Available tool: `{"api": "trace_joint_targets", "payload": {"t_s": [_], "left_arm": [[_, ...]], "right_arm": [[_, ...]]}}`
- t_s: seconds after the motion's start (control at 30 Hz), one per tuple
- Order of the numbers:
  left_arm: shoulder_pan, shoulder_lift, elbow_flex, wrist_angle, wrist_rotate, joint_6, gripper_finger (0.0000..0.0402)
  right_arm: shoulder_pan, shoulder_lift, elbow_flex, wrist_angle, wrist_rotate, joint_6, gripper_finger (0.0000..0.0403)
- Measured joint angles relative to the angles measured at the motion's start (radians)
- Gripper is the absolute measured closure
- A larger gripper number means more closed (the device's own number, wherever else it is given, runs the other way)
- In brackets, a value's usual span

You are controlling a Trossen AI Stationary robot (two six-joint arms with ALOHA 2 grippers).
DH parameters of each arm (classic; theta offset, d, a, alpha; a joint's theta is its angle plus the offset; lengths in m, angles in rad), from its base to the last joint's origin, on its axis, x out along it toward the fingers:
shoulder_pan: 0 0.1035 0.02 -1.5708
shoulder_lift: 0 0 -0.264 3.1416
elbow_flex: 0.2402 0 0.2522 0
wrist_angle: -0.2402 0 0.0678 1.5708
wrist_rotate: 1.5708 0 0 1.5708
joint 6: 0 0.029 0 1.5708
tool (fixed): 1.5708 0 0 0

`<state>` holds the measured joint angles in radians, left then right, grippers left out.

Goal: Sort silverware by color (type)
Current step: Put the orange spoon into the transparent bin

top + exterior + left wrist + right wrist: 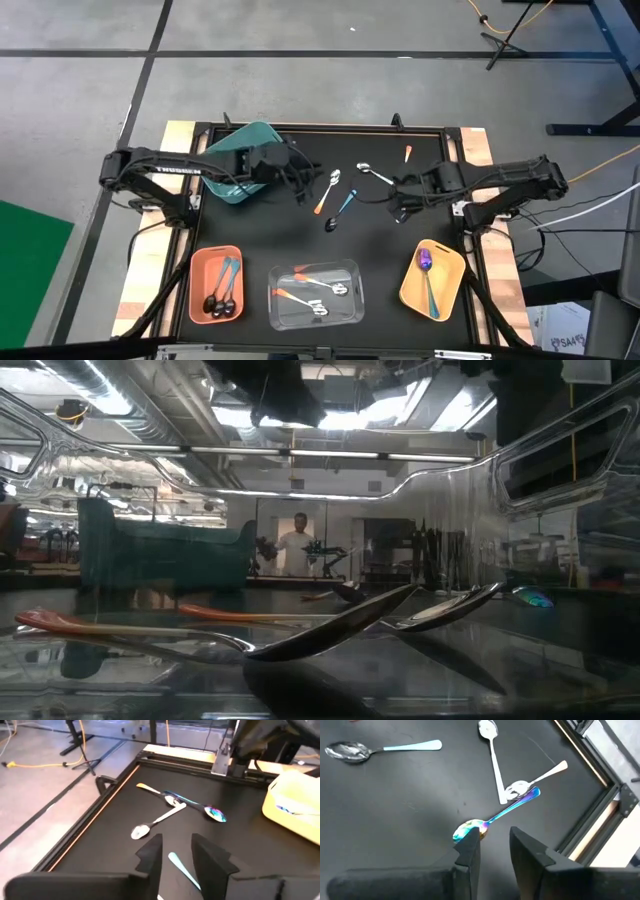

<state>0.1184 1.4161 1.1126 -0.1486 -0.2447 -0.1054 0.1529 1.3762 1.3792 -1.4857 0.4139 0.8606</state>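
Observation:
Several loose spoons lie flat on the black mat between my grippers: an all-silver spoon point(333, 180), an orange-handled one point(320, 205), a black-bowled teal-handled one point(342, 210) and an iridescent one point(375, 175). My left gripper point(177, 854) is open near the teal bin point(245, 160), and a teal handle point(182, 867) shows in the gap beyond its fingers. My right gripper point(492, 845) is open, high over the bowl point(467, 829) of an all-iridescent spoon. That bowl lies well below the fingertips. My right gripper comes down slanting at the iridescent spoon's bowl end point(470, 827), which lies on the mat well below the fingertips. Neither fingertip touches the bowl. My left gripper touches nothing.
Along the near edge stand a salmon bin point(200, 262) with black-bowled spoons, a clear bin point(352, 270) with silver and orange-handled spoons, and a yellow bin point(452, 290) with a purple spoon. An orange-handled spoon point(408, 153) lies by the far rim. A person point(300, 545) stands far behind the table.

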Motion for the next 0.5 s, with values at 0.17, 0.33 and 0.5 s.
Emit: {"api": "trace_joint_targets", "payload": {"t_s": [0.17, 0.33, 0.5], "left_arm": [[-0.016, 0.094, 0.0, 0.072, -0.002, 0.011, 0.0271], [-0.014, 0.2, 0.0, 0.092, -0.017, -0.001, 0.0257], [-0.01, 0.307, 0.0, 0.098, -0.079, -0.06, 0.026]], "right_arm": [[-0.006, 0.0, 0.0, -0.003, -0.004, -0.101, 0.0311], [-0.005, 0.0, 0.0, -0.001, -0.004, -0.141, 0.0311], [-0.005, 0.0, 0.0, 0.002, -0.004, -0.17, 0.0311]]}}
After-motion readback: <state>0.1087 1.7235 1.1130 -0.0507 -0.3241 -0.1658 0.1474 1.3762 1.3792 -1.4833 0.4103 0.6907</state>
